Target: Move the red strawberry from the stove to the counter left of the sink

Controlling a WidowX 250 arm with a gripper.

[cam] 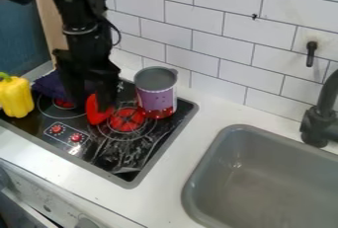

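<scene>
A gray sink (264,192) is nearest; beyond, on the black stove (125,158), a yellow pepper (17,97), then a red object (94,114) at the gripper (93,104), its opening and hold impossible to tell; purple-and-red can (157,96) beside; dark cloth (49,85) behind; tiled wall (198,22) farthest.

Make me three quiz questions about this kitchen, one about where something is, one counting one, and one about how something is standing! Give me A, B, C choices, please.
1. Where is the yellow pepper?
A) In the sink
B) At the picture's left edge
C) On the tap

2. How many red knob shapes are on the stove's small panel?
A) Five
B) Four
C) Two

3. How is the purple cup standing?
A) Upright
B) On its side
C) Upside down

1: B, it sits far left.
2: C, two red rounds show there.
3: A, its open top faces up.
</scene>
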